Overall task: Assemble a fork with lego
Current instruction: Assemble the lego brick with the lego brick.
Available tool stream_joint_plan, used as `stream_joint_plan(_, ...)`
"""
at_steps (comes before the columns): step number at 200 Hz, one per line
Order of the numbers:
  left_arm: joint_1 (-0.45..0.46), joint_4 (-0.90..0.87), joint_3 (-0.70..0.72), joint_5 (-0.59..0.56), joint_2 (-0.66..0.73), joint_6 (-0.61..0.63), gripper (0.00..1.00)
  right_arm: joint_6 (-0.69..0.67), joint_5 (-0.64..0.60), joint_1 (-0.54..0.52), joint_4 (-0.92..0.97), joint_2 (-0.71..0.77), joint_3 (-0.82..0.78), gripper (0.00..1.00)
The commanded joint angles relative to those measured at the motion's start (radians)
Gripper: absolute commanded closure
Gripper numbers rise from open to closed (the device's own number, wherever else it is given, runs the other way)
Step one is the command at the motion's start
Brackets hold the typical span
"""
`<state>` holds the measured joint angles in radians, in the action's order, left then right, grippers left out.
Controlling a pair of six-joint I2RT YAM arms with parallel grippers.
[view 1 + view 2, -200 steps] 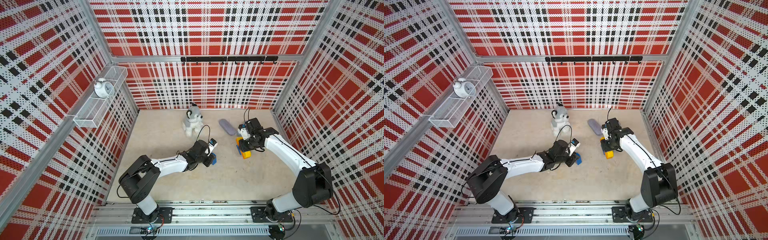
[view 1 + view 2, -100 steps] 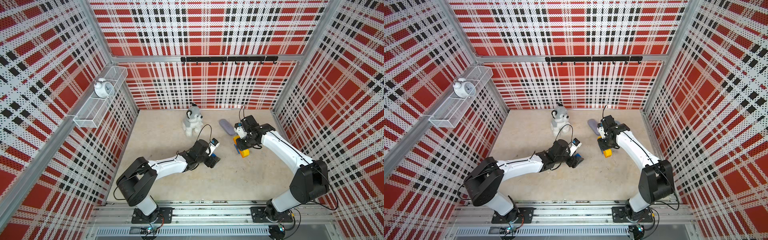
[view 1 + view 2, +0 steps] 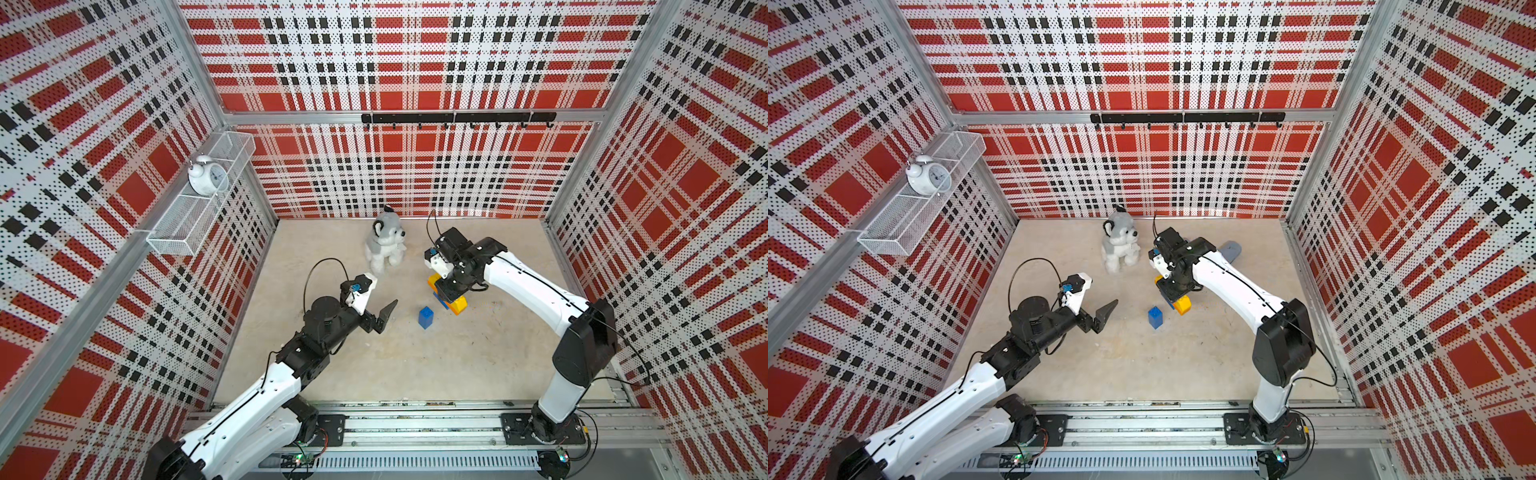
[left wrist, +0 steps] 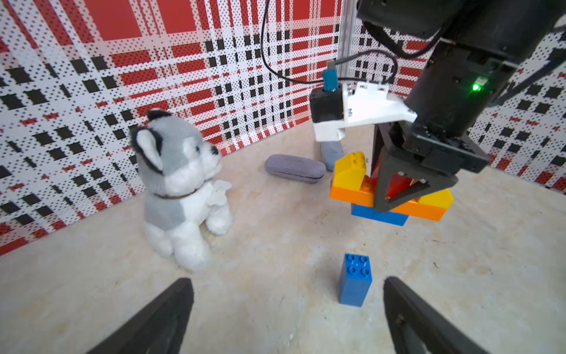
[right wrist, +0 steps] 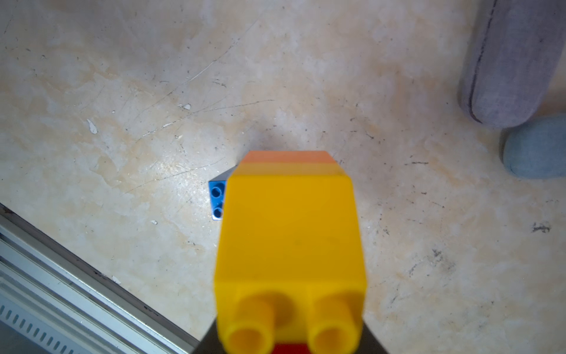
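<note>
A loose blue lego brick [image 3: 425,317] [image 3: 1155,317] stands upright on the table, studs up. My left gripper [image 3: 376,308] [image 4: 286,280] is open and drawn back from it, and the brick [image 4: 355,279] sits just ahead of one fingertip. My right gripper [image 3: 451,291] [image 4: 398,187] is shut on the fork [image 4: 349,191] [image 3: 1182,306], held well above the table behind the loose brick. It has an orange crossbar with yellow, red and yellow prongs on one side and a short blue brick on the other. In the right wrist view a yellow prong [image 5: 291,233] fills the middle.
A plush husky [image 3: 385,243] sits at the back centre. Two grey-blue oblong cases [image 4: 294,168] [image 5: 536,150] lie behind the right arm. A wire shelf with an alarm clock [image 3: 208,178] hangs on the left wall. The arms' metal rail [image 3: 415,419] runs along the front edge.
My left gripper has opened, let go of the blue brick and pulled back to the left; the brick now stands alone. The right arm has shifted the fork slightly left.
</note>
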<state>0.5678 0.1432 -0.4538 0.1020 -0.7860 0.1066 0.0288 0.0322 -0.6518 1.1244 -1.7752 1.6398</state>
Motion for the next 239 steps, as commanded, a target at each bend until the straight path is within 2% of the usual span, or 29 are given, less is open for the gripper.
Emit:
stream_joint_plan(1,-0.006,0.053,0.084,-0.046,0.070,0.002,0.02,0.023,-0.026,-0.029,0.044,-0.028,0.049,0.82)
stream_joint_plan(40,-0.008,0.221,0.242,-0.058,0.169,0.002,0.02,0.039,-0.066,-0.094,0.050,-0.072,0.068,0.82)
stream_joint_plan(75,-0.007,0.276,0.316,-0.033,0.217,0.017,0.02,0.039,-0.088,-0.118,0.077,-0.128,0.101,0.83)
stream_joint_plan(239,-0.015,0.283,0.299,0.025,0.167,0.041,0.02,0.061,-0.074,-0.144,0.055,-0.196,0.124,0.83)
